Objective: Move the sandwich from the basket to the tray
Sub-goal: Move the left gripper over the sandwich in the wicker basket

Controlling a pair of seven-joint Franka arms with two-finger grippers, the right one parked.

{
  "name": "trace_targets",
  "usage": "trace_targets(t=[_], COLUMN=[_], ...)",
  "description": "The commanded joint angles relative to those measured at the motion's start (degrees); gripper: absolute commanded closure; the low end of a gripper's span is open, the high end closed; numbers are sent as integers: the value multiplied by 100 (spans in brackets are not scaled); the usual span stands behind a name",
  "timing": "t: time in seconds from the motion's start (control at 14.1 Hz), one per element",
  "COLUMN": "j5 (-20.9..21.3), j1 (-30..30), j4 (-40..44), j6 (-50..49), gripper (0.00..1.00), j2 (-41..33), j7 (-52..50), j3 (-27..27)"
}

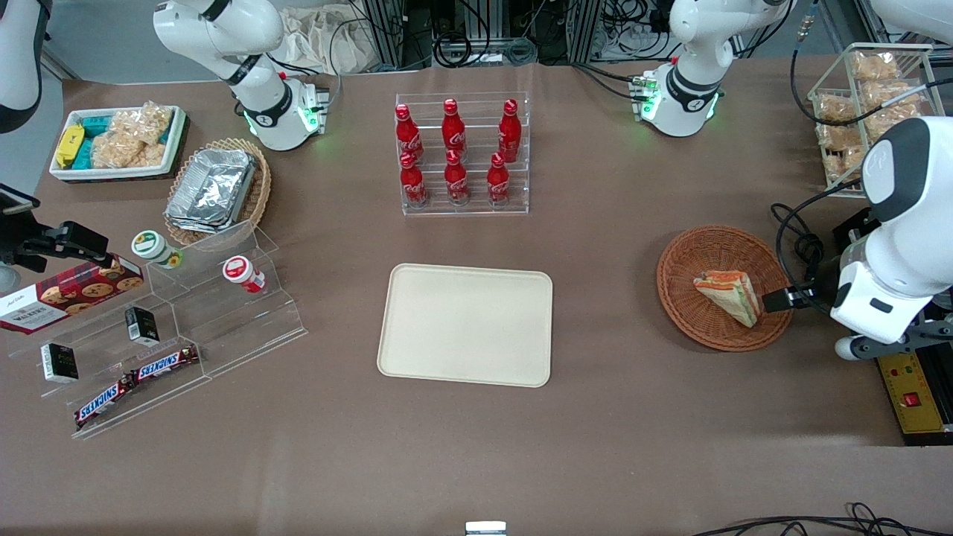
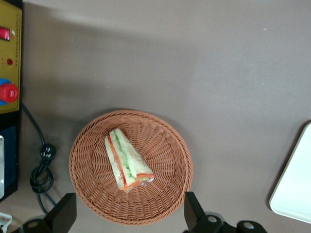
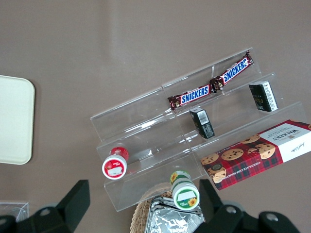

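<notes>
The sandwich (image 1: 730, 296) (image 2: 127, 160), a pale wedge with orange and green layers in clear wrap, lies in the round reddish-brown wicker basket (image 1: 692, 253) (image 2: 87, 145) toward the working arm's end of the table. My left gripper (image 1: 778, 300) (image 2: 129, 216) hovers over the basket's rim beside the sandwich. It is open wide, its black fingers (image 2: 63, 213) standing apart with nothing between them but the basket below. The cream tray (image 1: 466, 324) (image 2: 296, 189) lies bare at mid-table.
A clear rack of red cola bottles (image 1: 461, 152) stands farther from the camera than the tray. A yellow control box (image 1: 912, 391) (image 2: 9, 73) and a black cable (image 2: 43, 170) lie beside the basket. Bagged snacks fill a white wire basket.
</notes>
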Motion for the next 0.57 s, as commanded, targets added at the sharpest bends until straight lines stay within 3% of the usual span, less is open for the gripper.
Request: trace_targets(t=[0.0, 0.28, 0.49], j5=[201, 166, 201], j1=[127, 181, 190], j4=[-267, -637, -1531], j6=[-147, -50, 939], gripper=[0, 0, 0], j2=[92, 118, -30], j7=[-506, -2411, -3643], j3=[67, 95, 95])
